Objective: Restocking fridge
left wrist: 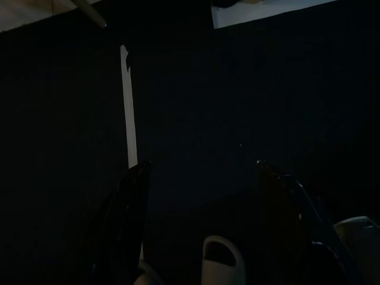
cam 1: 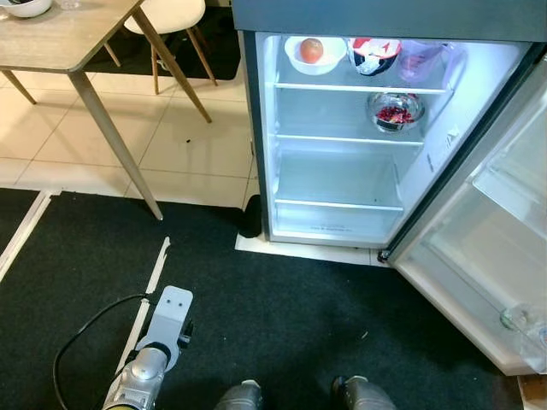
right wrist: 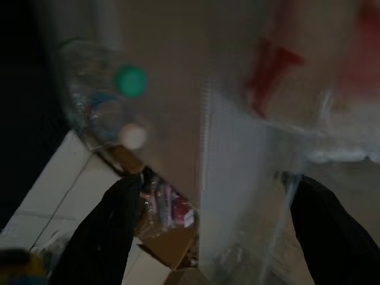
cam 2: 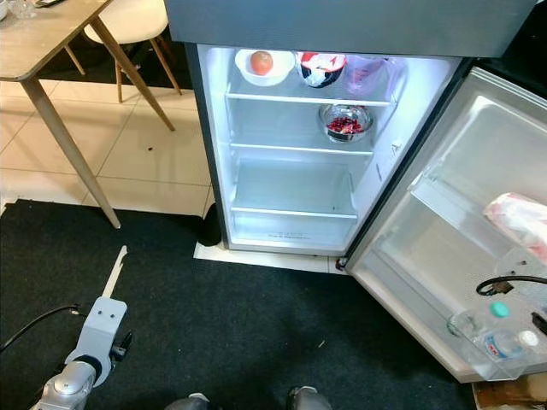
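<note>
Left eye view: the fridge (cam 1: 342, 137) stands open just beyond the black mat (cam 1: 256, 316). On its top shelf sit a white bowl (cam 1: 313, 53) with a round fruit, a red-and-white bowl (cam 1: 373, 55) and a pale purple cup (cam 1: 420, 60); a glass bowl (cam 1: 395, 111) of red pieces is on the shelf below, and the lower shelves hold nothing. The door (cam 1: 479, 248) swings out to the robot's right. The left arm hangs low by the robot's feet. A wooden surface (cam 1: 60, 38) stands on the tiles to the left.

Right eye view: the door's lower bin (cam 2: 500, 337) holds bottles (cam 2: 504, 342), one with a green cap, one white. A pink wrapped pack (cam 2: 517, 218) sits at the door's upper pocket, near the frame's right edge.

Left wrist view: very dark. The left claw (left wrist: 199, 178) hangs released over the mat, fingers spread, grasping nothing.

Right wrist view: blurred. The right claw (right wrist: 214, 196) is spread wide, released, close up against the door; the capped bottles and the clear-wrapped pack lie ahead of it, the pack not between the fingers as far as I can tell.

My judgement: the step is stocking the door, with the pack just placed or about to be settled. Next, the right claw should check the pack sits fully in its pocket, then clear the bin before the door is shut.
</note>
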`<state>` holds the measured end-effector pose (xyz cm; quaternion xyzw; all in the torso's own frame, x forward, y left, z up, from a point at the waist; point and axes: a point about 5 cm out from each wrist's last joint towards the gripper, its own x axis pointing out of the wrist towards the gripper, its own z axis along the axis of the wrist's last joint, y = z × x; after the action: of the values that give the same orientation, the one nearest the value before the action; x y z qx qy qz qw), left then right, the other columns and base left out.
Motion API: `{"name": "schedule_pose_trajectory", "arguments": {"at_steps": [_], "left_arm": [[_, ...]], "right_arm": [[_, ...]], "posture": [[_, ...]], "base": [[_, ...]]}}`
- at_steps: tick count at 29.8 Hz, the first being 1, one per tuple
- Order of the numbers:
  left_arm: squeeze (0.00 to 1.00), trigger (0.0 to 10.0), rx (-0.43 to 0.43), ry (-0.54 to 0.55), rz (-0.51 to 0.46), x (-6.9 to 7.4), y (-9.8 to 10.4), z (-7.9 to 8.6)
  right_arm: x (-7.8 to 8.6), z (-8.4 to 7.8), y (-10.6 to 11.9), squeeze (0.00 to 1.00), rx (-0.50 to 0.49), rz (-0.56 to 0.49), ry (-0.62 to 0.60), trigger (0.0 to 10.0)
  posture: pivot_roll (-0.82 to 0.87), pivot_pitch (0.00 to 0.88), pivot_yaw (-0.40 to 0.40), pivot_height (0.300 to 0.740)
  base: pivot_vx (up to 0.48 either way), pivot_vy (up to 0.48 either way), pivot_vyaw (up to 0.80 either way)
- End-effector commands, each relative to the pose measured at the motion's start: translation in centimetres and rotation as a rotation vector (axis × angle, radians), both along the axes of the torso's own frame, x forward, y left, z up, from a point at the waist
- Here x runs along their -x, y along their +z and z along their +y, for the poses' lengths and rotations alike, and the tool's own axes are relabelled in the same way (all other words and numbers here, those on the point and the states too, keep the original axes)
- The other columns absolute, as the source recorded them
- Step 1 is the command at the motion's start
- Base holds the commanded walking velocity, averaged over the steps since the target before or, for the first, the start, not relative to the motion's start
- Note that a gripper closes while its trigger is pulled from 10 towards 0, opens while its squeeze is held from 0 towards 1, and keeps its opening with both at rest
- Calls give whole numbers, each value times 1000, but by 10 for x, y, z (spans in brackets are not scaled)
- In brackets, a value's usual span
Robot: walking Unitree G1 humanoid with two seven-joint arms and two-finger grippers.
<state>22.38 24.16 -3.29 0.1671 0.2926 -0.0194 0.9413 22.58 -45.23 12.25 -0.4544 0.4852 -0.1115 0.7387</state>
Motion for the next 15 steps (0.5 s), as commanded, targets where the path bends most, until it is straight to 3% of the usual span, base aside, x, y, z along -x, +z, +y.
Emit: {"name": "schedule_pose_trajectory", "arguments": {"at_steps": [1, 8, 12, 15], "left_arm": [[0, 10000, -20, 5, 25, 7, -3, 6], [0, 10000, -15, 4, 31, 6, -4, 3], [0, 10000, -11, 2, 36, 6, -6, 1], [0, 10000, -7, 0, 42, 7, -7, -1]], "right_arm": [[2, 4, -8, 0, -30, 52, 26, 10000], [-7, 16, -10, 0, -131, 120, 131, 10000], [-13, 28, -12, 0, -183, 225, 291, 10000], [-33, 41, 10, 0, -209, 183, 471, 10000]], "posture": [[29, 207, 9, 740], [16, 205, 7, 740], [8, 205, 2, 740], [-1, 206, 0, 740]], "base": [[0, 0, 0], [0, 0, 0], [0, 0, 0], [0, 0, 0]]}}
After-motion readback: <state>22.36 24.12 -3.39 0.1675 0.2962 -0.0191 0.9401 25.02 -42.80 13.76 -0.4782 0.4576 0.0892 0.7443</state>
